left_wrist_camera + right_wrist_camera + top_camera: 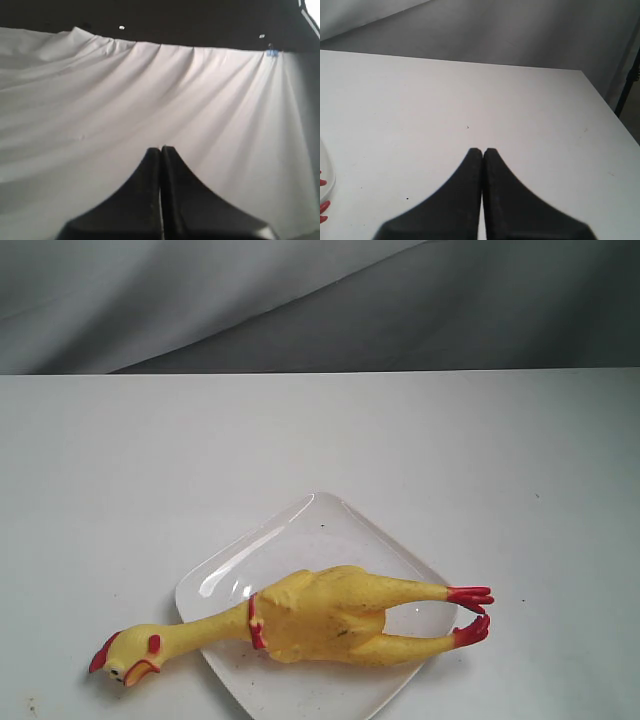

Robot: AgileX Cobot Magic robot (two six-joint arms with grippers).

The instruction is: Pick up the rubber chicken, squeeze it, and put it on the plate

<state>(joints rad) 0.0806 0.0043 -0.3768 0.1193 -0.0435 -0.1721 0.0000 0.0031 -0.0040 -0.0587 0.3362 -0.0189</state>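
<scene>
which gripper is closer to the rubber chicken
Right, likely. The right gripper is over the table near the red feet of the rubber chicken; the left gripper faces only backdrop cloth.

soft even light, glare on the plate (250,555), slight blur.

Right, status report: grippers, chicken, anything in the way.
Left gripper shut, empty. Right gripper shut, empty. Chicken lying across plate, head hanging off the rim. Nothing in the way.
</scene>
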